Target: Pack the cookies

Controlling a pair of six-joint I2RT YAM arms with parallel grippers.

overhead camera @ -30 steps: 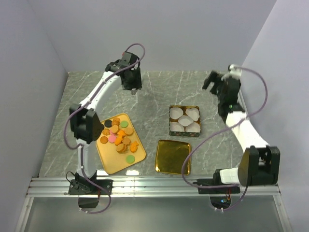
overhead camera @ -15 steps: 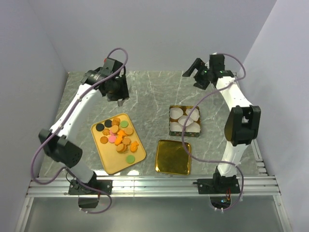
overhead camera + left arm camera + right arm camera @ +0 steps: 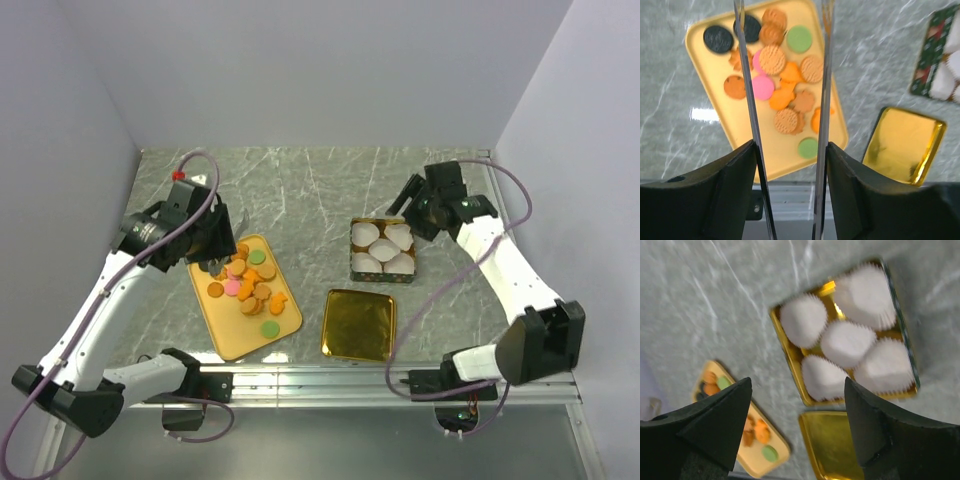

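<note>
Left tool [image 3: 783, 15] hangs wide open and empty above the cookies [image 3: 782, 85], which lie heaped on a yellow tray [image 3: 780, 152] on the desk [image 3: 670, 125]. Right tool [image 3: 797, 385], also wide open and empty, hovers over the tin [image 3: 381, 277] of white cups [image 3: 845, 342], beside a gold lid [image 3: 830, 440].

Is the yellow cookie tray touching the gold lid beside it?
Apart. The top external view shows a strip of bare marble between the yellow tray and the gold lid; the left wrist view shows the same gap.
</note>
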